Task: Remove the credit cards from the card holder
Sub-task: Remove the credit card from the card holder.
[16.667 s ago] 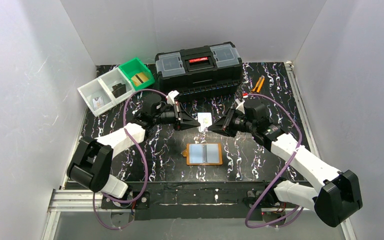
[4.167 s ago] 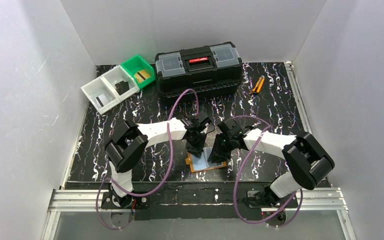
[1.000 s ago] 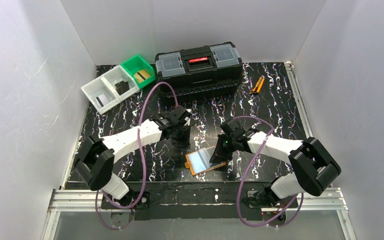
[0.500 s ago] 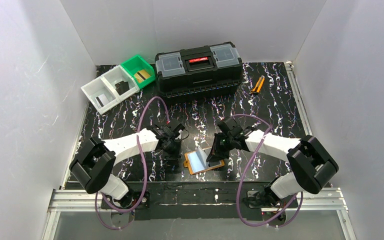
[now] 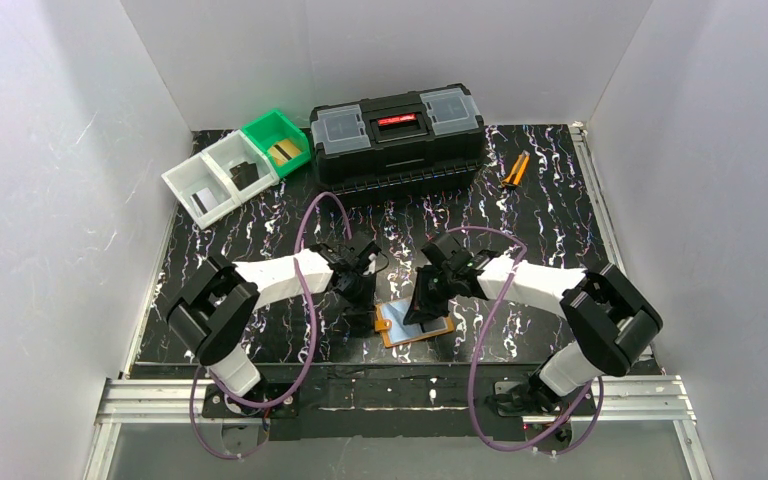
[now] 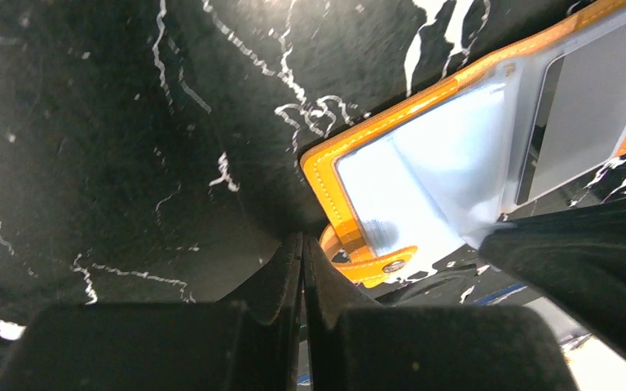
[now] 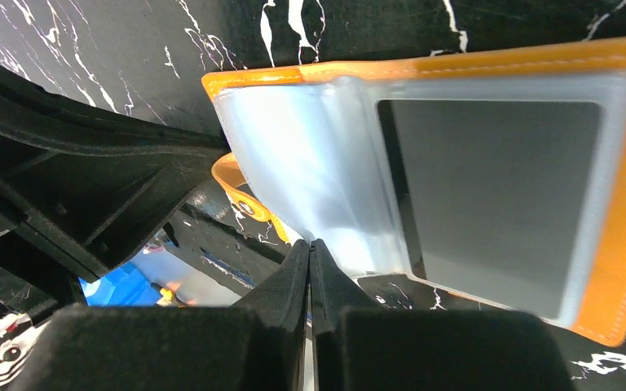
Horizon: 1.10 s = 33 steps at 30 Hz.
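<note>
The orange card holder point(image 5: 418, 328) lies open near the table's front, clear pockets up. It also shows in the left wrist view point(image 6: 326, 167) and the right wrist view point(image 7: 619, 204). One dark credit card point(image 7: 489, 204) sits inside the right pocket and also shows in the left wrist view point(image 6: 579, 114). My right gripper point(image 5: 424, 302) is over the holder, shut, its tips point(image 7: 310, 244) pinching the edge of a clear pocket sheet that creases up toward them. My left gripper point(image 5: 362, 300) is shut and empty, its tips point(image 6: 302, 239) at the holder's left corner beside the orange snap strap point(image 6: 371, 265).
A black toolbox point(image 5: 397, 135) stands at the back. White bins point(image 5: 210, 180) and a green bin point(image 5: 275, 143) at the back left hold dark cards and a gold-tan card point(image 5: 281, 155). Orange-handled pliers point(image 5: 514, 170) lie at the back right.
My left gripper has moved right, from the open table up to the holder's left corner. My right gripper has shifted left and lowered the raised pocket flap toward flat.
</note>
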Tool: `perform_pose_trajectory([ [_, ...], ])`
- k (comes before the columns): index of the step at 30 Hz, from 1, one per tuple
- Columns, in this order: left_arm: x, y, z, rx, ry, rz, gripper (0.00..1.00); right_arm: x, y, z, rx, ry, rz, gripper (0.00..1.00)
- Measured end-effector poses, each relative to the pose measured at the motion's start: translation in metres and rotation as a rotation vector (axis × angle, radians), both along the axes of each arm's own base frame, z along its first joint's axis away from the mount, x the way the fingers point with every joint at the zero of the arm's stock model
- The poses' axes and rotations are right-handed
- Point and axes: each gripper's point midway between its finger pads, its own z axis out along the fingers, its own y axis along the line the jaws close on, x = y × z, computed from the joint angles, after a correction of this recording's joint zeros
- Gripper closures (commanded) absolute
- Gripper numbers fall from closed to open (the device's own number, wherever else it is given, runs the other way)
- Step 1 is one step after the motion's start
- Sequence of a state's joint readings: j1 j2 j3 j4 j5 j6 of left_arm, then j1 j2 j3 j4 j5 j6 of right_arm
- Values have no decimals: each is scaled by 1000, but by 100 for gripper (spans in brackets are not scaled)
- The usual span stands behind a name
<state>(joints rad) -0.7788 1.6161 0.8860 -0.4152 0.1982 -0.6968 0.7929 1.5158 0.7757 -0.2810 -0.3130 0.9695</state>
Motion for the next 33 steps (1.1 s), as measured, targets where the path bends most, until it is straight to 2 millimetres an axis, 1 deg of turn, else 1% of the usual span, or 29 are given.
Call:
perform_pose_trajectory([
  [5, 9, -10, 1, -15, -10, -8, 100, -1, 2, -6, -15, 18, 3, 81],
  [11, 18, -13, 4, -12, -31, -18, 98, -1, 3, -8, -20, 33, -10, 65],
  [14, 26, -10, 9, -2, -51, -16, 95, 0, 4, -8, -15, 31, -14, 59],
  [17, 34, -2, 17, 10, -69, -4, 93, 1, 5, -7, -11, 26, -18, 52],
  [20, 39, 5, 27, 18, -88, 1, 92, 2, 6, -6, -6, 22, -21, 47],
  [22, 41, 6, 35, 12, -102, 1, 92, 3, 7, -6, -4, 23, -24, 45],
  [24, 43, 4, 44, -2, -118, -3, 91, 3, 7, -4, -1, 23, -28, 45],
  [27, 44, 1, 55, -25, -134, -7, 91, 4, 9, 1, 10, 16, -33, 41],
  [33, 42, -8, 67, -79, -118, -24, 87, 9, 9, 14, 27, -27, -45, 40],
])
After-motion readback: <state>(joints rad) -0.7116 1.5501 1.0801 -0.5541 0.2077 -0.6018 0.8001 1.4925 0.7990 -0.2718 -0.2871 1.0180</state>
